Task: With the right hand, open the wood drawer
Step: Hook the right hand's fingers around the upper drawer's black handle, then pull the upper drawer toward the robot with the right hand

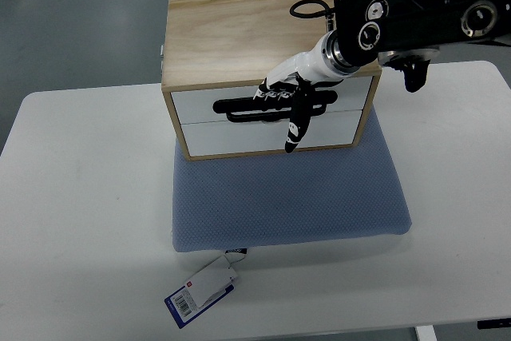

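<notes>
our right hand [289,100] is at the top drawer [271,104] front, fingers curled onto the black handle [239,105], thumb hanging down over the lower drawer. the box [231,29] sits at the far edge of the blue pad [287,197], mid table [80,197]. risk: shallow hook slips off, or the pull drags the whole box forward since nothing braces it.
</notes>
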